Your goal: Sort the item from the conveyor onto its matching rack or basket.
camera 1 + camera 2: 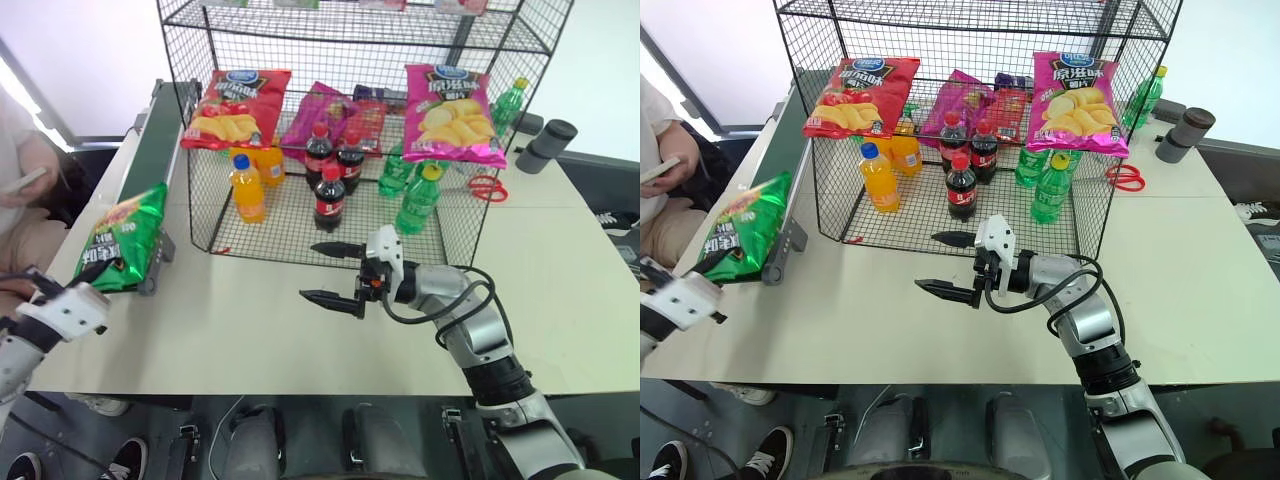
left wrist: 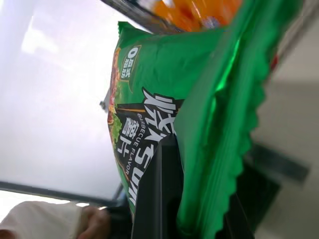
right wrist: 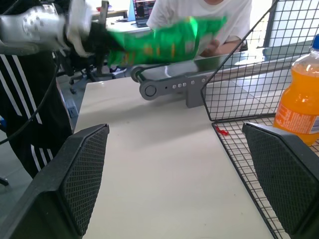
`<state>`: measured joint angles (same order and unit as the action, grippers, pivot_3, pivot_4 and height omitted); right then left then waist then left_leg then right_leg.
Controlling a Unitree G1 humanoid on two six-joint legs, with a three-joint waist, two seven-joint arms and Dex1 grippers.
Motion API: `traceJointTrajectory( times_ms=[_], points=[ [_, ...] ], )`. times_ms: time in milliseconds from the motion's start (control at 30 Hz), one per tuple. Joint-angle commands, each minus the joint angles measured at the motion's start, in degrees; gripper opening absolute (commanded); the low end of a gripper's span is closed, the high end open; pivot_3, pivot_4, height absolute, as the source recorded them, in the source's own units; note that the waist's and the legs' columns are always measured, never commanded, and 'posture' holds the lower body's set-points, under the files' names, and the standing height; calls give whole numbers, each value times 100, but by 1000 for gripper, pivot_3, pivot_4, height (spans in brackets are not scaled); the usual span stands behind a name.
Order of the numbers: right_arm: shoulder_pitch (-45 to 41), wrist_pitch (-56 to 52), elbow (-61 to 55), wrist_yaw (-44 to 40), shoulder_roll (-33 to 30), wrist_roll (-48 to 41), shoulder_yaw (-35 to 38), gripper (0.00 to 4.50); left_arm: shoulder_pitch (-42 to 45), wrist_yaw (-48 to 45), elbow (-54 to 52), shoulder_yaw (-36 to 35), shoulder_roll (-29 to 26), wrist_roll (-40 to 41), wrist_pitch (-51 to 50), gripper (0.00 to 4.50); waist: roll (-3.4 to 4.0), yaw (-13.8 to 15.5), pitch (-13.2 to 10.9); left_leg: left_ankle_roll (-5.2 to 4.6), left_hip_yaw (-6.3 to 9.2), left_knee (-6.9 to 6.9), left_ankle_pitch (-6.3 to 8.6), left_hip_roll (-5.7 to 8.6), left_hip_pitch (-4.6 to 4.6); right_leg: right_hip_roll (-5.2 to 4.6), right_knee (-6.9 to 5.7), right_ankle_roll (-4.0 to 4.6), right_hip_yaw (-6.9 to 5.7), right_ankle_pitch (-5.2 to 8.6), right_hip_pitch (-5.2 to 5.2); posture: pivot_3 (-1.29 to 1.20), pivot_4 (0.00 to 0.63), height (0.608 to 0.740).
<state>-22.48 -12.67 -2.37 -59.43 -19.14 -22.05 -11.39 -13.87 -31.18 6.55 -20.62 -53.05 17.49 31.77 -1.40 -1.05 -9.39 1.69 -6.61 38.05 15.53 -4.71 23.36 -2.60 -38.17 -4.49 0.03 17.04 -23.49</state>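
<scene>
The green crisp bag (image 1: 125, 240) hangs upright just off the near end of the dark green conveyor (image 1: 150, 130), at the table's left edge. My left gripper (image 2: 194, 219) is shut on the bag's crimped lower edge, and one black finger (image 2: 159, 199) lies against its printed face. My right gripper (image 1: 310, 271) hovers over the table's middle, pointing left. It is open and holds nothing. Its two padded fingers (image 3: 84, 174) stand wide apart. The black wire rack (image 1: 330, 30) rises behind it.
On the rack's lower tier leans a purple bag, and higher up are a red crisp bag and a pink crisp bag (image 1: 450, 112). In front of the purple bag stand orange (image 1: 248, 188), cola (image 1: 330, 198) and green bottles (image 1: 418, 200). Red scissors (image 1: 487, 186) lie to its right. A person (image 1: 20, 190) sits at the left.
</scene>
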Motion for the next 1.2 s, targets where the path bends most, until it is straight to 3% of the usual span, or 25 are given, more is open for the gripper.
traceJointTrajectory(
  times_ms=[33, 167, 267, 367, 500, 633, 833, 900, 1033, 1200],
  points=[
    [-73, 187, -41, -94, -114, -18, 149, 4500, -588, -1354, -1436, -512, -196, 2206, -1239, 44, 0, -27, 0, 0, 1, 0, 0, -1, 0, 1, 0, 0, 1, 0, 0, 0, 150, 740],
    [-120, 159, 21, -257, -355, -176, 368, 4500, -1513, -2188, -2805, -1208, -372, 4172, -3225, 44, 3, -21, -2, 1, 5, 0, 0, 0, -3, 5, 0, 0, 3, 0, 4, 0, 150, 740],
    [-110, -199, -99, -545, -602, -559, 559, 4500, -1735, -2540, -3170, -1448, -658, 5198, -4626, 44, 4, 18, -2, 2, 8, 2, -1, 5, -7, 9, 0, 1, 2, 1, 9, 0, 150, 740],
    [-5, -1463, -427, -1133, -1107, -1595, 781, 4500, -1003, -2705, -3197, -877, -870, 6150, -5711, 44, 13, 64, -7, 4, 18, 6, -3, 22, -13, 10, 1, 9, -4, 5, 22, 0, 150, 740],
    [49, -2837, -552, -1472, -1647, -2616, 1047, 4500, 413, -2740, -2720, -246, -623, 7204, -6791, 44, 11, 38, -7, 4, 35, 8, -3, 23, -18, 11, 4, 8, -3, 5, 31, 0, 150, 740],
    [24, -3154, -658, -1343, -1717, -2859, 1231, 4500, 1546, -2764, -2127, 362, -359, 7929, -7928, 44, 12, -22, -7, 3, 40, 5, -2, 19, -18, 27, 3, 3, 5, 2, 24, 0, 150, 740],
    [-267, -3831, -687, -911, -1568, -3605, 1678, 4500, 2415, -3106, -1571, 881, 138, 7687, -8850, 44, 12, 18, -8, 4, 43, 4, -3, 19, -11, 33, 2, 3, 9, 2, 17, 0, 150, 740],
    [-213, -3715, -846, -795, -1501, -3478, 1624, 4500, 2642, -3092, -1413, 926, 300, 7784, -9092, 44, 12, 37, -8, 4, 44, 4, -3, 20, -8, 32, 3, 3, 9, 2, 15, 0, 150, 740],
    [-296, -4626, -966, -476, -1382, -4664, 1935, 4500, 2847, -3311, -1365, 1048, 553, 7256, -9268, 44, 12, 38, -8, 4, 46, 5, -3, 25, -2, 27, 5, 3, 7, 2, 14, 0, 150, 740],
    [-249, -5071, -1188, -296, -1393, -5096, 1819, 4500, 2984, -3482, -1342, 1045, 784, 6914, -9367, 44, 12, 30, -8, 4, 48, 5, -3, 24, -2, 26, 5, 3, 7, 2, 13, 0, 150, 740]
  ],
)
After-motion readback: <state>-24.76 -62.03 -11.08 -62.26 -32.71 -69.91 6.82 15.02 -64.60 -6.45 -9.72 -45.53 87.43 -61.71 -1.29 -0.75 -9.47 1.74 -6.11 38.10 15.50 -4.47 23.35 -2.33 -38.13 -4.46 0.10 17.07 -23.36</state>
